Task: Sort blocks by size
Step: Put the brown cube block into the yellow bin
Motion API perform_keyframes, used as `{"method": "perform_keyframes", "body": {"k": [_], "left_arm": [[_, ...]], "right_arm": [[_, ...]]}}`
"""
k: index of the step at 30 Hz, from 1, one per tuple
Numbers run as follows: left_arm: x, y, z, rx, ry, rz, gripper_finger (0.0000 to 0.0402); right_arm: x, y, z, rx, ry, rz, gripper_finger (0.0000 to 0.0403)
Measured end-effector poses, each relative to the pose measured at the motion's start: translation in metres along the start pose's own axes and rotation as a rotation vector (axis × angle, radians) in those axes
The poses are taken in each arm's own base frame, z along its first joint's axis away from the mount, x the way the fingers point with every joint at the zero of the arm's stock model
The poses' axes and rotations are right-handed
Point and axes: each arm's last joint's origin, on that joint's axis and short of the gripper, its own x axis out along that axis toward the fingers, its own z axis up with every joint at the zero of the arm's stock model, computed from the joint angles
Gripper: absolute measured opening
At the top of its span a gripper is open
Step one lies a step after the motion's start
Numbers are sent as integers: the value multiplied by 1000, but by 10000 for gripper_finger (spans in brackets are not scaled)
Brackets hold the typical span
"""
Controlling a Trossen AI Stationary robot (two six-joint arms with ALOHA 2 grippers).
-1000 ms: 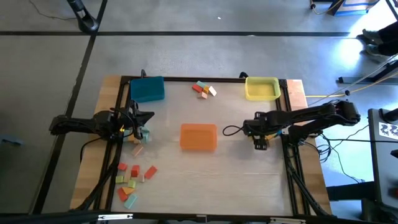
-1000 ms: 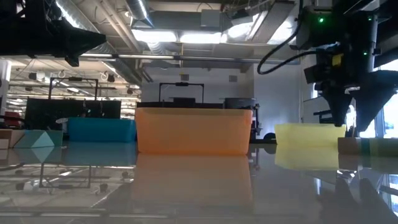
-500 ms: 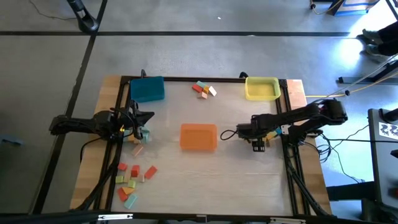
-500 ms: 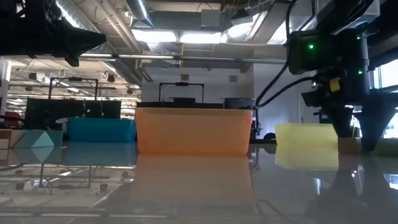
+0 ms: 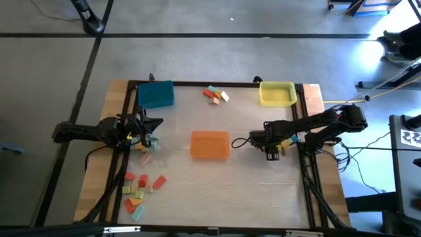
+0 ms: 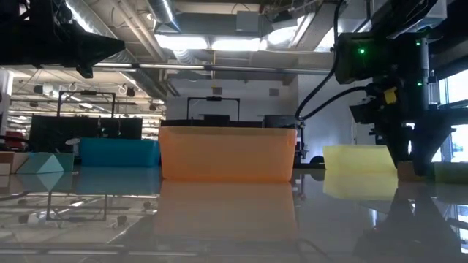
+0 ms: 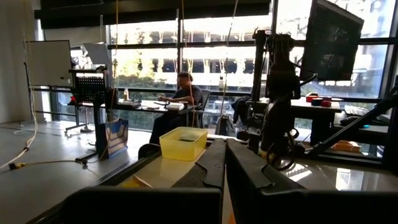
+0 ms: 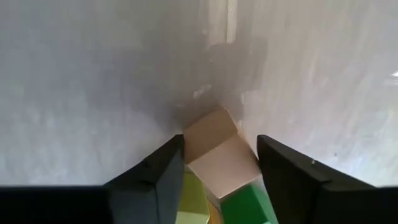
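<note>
My right gripper (image 5: 272, 153) points down at the table to the right of the orange tray (image 5: 210, 144), its fingers closed in on a tan block (image 8: 217, 149). This block sits among green (image 8: 249, 205) and yellow-green (image 8: 193, 196) blocks on the table. Other blocks lie in a cluster at the far middle (image 5: 216, 94), in one at the near left (image 5: 141, 191), and beside my left gripper (image 5: 150, 141). My left gripper (image 7: 224, 168) waits shut at the table's left side, pointing level. My right gripper pinches the tan block by two opposite sides (image 8: 252, 155) between its two fingers. The fingers come from above, pointing down. The block rests on the table (image 6: 409, 172), with the green block right beside it.
A blue tray (image 5: 156, 94) stands at the far left and a yellow tray (image 5: 277, 93) at the far right. The orange tray sits mid-table, left of my right gripper. Black frame rails (image 5: 197, 83) edge the table. A person (image 7: 183, 93) sits in the room beyond.
My right gripper has come down to the table and a little toward its left edge, and its fingers have narrowed around the tan block. The blocks have stayed in place.
</note>
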Motion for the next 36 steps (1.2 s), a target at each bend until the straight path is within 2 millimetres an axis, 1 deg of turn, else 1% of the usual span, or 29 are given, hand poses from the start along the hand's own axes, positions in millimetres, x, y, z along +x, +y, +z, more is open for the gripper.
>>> {"method": "perform_keyframes", "body": {"k": [6, 9, 17, 22, 24, 27, 30, 36], "left_arm": [[0, 0, 0, 0, 1, 0, 1], [0, 0, 0, 0, 1, 0, 1], [0, 0, 0, 9, 0, 0, 1], [0, 0, 0, 16, 0, 0, 1], [0, 0, 0, 8, 0, 0, 1], [0, 0, 0, 5, 0, 0, 1], [0, 0, 0, 4, 0, 0, 1], [0, 0, 0, 4, -1, 1, 1]], "right_arm": [[0, 0, 0, 0, 1, 1, 147], [0, 0, 1, 6, -6, 0, 135], [-4, -1, 9, 67, -72, -18, 143], [-17, -5, 18, 84, -118, -62, 137], [-24, -9, 22, 99, -146, -70, 137], [-35, -21, 25, 147, -177, -78, 139], [-48, -39, 25, 204, -195, -111, 139], [-72, -90, 13, 341, -250, -224, 140]]}}
